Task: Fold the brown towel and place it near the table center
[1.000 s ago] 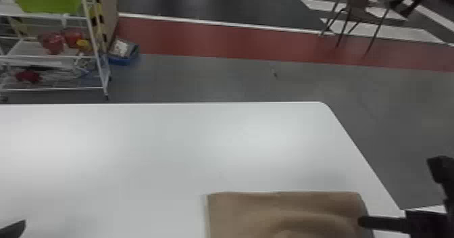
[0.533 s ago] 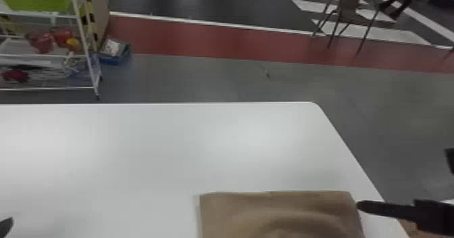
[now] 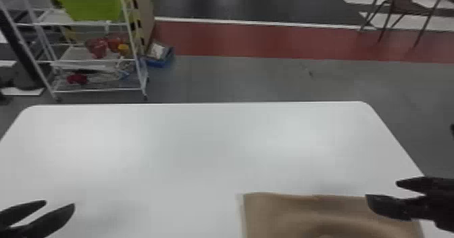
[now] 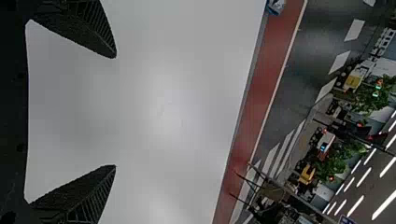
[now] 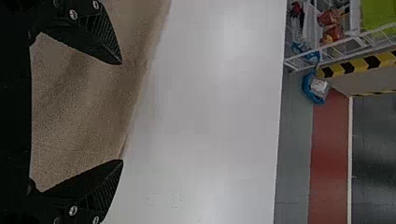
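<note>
Head view: the brown towel is lying on the robot's right side of the white table, running out at the bottom of view, softly rippled. Right gripper is hovering about its far right corner, fingers parted. Left gripper is waiting well apart from the cloth, fingers also parted. Likely step: getting hold of the towel for folding, so the left probably needs bringing across to the other corner; both should be pinching shallow and lifting evenly, or the ripple may be setting into a crooked fold.

Left wrist view: fingers are standing wide apart, holding nothing, tabletop beyond. A blue sign is showing at the edge; its lettering is too small to read.

Right wrist view: fingers are gaping wide, towel edge slanting past them, nothing gripped. No label is reading on the towel.
</note>
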{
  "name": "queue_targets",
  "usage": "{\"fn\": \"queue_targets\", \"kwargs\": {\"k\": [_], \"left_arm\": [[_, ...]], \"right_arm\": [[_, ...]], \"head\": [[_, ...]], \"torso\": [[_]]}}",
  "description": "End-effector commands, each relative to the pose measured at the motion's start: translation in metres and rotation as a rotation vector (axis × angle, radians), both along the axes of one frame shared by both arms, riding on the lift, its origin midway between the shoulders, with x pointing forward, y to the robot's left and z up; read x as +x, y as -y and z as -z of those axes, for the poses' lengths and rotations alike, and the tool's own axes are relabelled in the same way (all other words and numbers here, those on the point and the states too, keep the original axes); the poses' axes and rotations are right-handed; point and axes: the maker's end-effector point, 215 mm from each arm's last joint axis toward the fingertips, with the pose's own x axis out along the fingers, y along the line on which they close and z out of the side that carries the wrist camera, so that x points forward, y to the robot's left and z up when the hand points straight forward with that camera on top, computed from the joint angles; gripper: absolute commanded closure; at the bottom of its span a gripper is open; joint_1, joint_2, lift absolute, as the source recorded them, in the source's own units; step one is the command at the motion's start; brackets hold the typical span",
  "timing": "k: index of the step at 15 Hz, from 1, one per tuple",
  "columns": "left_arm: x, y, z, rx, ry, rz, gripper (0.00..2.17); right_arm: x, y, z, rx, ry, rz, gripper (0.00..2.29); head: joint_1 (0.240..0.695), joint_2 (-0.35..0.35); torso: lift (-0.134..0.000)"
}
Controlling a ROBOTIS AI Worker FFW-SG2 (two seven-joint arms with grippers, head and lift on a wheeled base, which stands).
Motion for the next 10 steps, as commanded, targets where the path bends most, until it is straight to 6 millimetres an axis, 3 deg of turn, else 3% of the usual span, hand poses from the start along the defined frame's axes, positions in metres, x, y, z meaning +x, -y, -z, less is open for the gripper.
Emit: {"fn": "queue_targets", "kwargs": {"k": [1,5,8,10], "left_arm": [[-0.004,-0.006,0.000,-0.009,0.000,-0.014,0.03],[-0.009,-0.011,-0.002,-0.014,0.002,-0.021,0.03],[-0.011,-0.016,-0.004,-0.023,0.008,-0.031,0.03],[-0.011,-0.017,-0.003,-0.026,0.006,-0.033,0.03]], "right_arm": [[-0.002,-0.033,-0.002,-0.219,0.036,-0.240,0.19],[-0.024,-0.087,0.006,-0.462,0.070,-0.603,0.21],[-0.046,-0.099,0.022,-0.578,0.046,-0.760,0.22],[-0.055,-0.095,0.029,-0.595,0.019,-0.770,0.22]], "head": [[0.695,-0.032],[0.695,0.084],[0.695,0.148],[0.695,0.175]], "torso": [[-0.122],[-0.122],[-0.122],[-0.122]]}}
